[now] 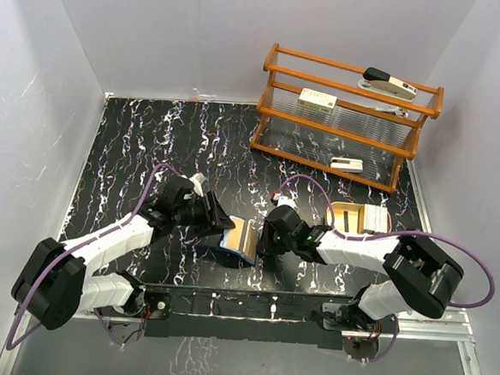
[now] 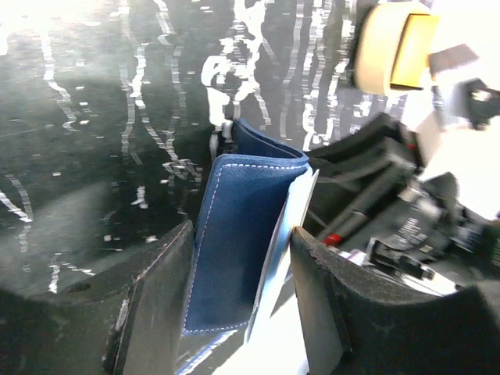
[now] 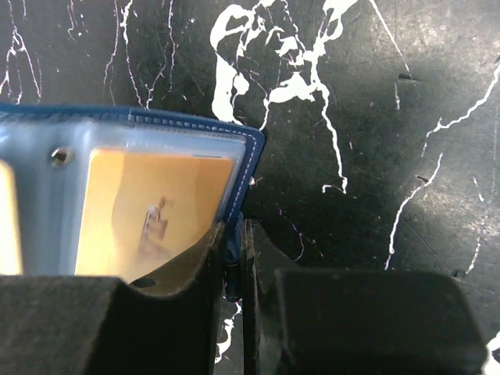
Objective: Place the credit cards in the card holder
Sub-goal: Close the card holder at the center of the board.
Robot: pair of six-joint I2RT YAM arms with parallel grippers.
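Note:
The card holder is held upright and open near the front middle of the table, with its tan pockets facing up. My right gripper is shut on its right edge. In the right wrist view the fingers pinch the navy stitched rim, and a tan-orange credit card lies behind the clear pocket. My left gripper is at the holder's left side with its jaws apart. In the left wrist view, the navy flap and a pale card edge stand between the fingers. The card edge touches the right finger.
A beige tray with a tan piece in it sits behind the right arm and also shows in the left wrist view. A wooden rack with several white devices stands at the back right. Grey walls enclose the black marbled table.

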